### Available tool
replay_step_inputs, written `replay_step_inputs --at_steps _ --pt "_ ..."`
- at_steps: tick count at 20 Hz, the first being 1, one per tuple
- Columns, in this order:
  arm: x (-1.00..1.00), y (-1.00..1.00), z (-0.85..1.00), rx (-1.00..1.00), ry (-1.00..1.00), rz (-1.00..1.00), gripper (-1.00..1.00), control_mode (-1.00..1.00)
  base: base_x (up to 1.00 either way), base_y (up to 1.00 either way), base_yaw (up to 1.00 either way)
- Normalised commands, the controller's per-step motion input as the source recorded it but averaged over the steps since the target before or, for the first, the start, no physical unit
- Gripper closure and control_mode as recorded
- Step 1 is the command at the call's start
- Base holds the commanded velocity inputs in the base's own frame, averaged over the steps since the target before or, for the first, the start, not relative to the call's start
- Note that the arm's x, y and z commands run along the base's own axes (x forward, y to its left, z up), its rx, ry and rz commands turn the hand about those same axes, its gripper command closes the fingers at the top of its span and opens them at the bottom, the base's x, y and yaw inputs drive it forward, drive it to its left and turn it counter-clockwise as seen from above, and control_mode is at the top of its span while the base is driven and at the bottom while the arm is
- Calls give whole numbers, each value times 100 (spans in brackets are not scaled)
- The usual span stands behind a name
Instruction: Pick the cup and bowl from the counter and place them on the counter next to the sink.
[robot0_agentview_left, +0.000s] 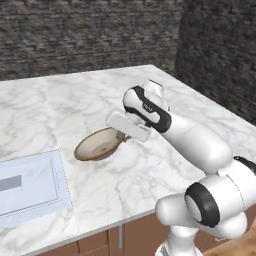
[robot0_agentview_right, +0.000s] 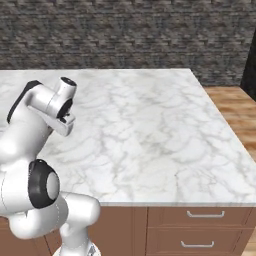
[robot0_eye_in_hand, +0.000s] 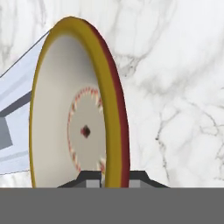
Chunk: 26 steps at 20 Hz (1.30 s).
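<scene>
— Over the counter, beside the sink's pale basin, what is the claw doing?

— It is clamped on the bowl, one finger on each side of the golden-brown rim.

— Where does the bowl sit against it?

— From the hand camera, the rim runs up from between the two fingertips, with the cream inside facing left. From the left base camera, the bowl hangs tilted at the claw's end, between the arm and the basin.
</scene>
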Motion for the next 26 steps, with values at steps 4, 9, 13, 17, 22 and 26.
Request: replay_step_inputs --at_steps 4,9,13,17,22,26 --pt "-37 22 -1 0 -36 2 100 -100 0 0 0" --pt "-40 3 0 0 -23 2 100 -100 0 0 0" --pt "0 0 0 0 0 0 100 -100 0 0 0" --pt "0 0 0 0 7 0 100 -100 0 0 0" --pt "0 0 -2 0 18 0 100 -100 0 0 0" --pt "0 1 -3 0 19 0 100 -100 0 0 0"
